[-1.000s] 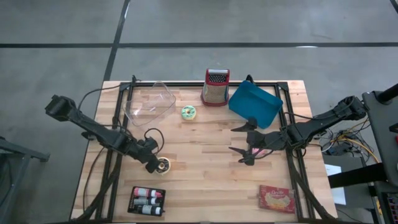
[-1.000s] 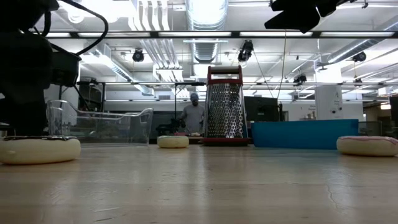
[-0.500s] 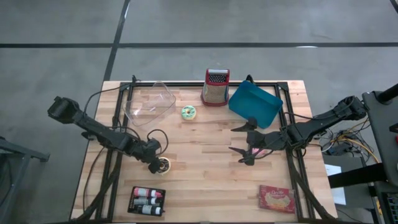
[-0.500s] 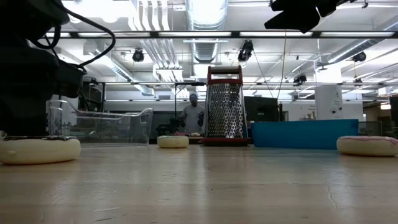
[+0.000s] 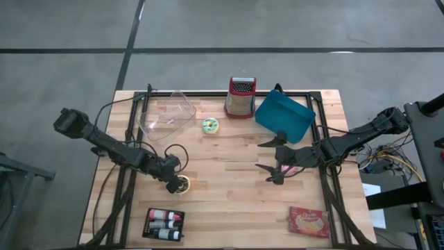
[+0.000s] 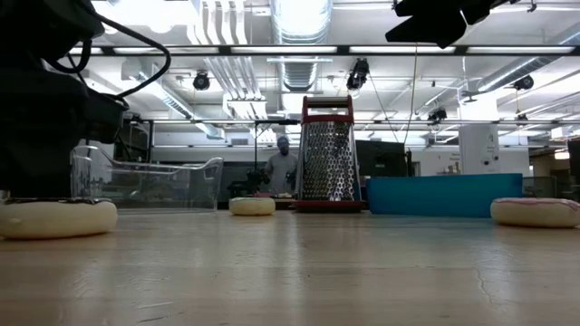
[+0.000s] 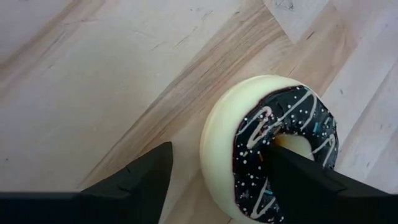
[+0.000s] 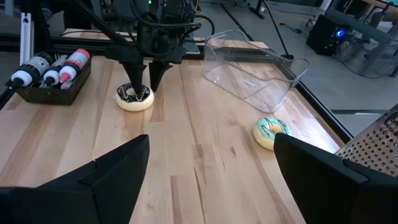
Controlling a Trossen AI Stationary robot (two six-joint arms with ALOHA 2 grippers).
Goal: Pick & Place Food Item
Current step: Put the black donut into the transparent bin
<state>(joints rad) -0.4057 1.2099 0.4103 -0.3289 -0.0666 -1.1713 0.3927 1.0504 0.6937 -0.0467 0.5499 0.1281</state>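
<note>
A doughnut with dark chocolate icing and white drizzle (image 7: 249, 118) lies flat on the wooden table near its left front (image 5: 183, 185). My left gripper (image 7: 217, 152) stands over it, open and pointing steeply down, with one finger in the doughnut's hole and the other outside the rim. My right gripper (image 5: 259, 155) hangs open above the table's right middle and holds nothing. Below it lies a pink doughnut (image 6: 535, 211). A green-iced doughnut (image 5: 210, 125) lies farther back. My left gripper comes down on the chocolate doughnut from above and straddles one side of its ring (image 7: 217, 143). The outer finger (image 7: 149, 171) stands a little apart from the rim. Whether the inner finger (image 7: 292, 171), at the hole, touches the doughnut, I cannot tell. The doughnut rests flat on the table.
At the back stand a clear plastic container (image 5: 166, 114), a red-framed grater (image 5: 241, 97) and a blue tray (image 5: 284, 117). At the front are a black rack of bottles (image 5: 164, 223) and a red packet (image 5: 309, 222). Bare wood lies between the two grippers.
My left gripper has come down a little over the chocolate doughnut, which has stayed where it was.
</note>
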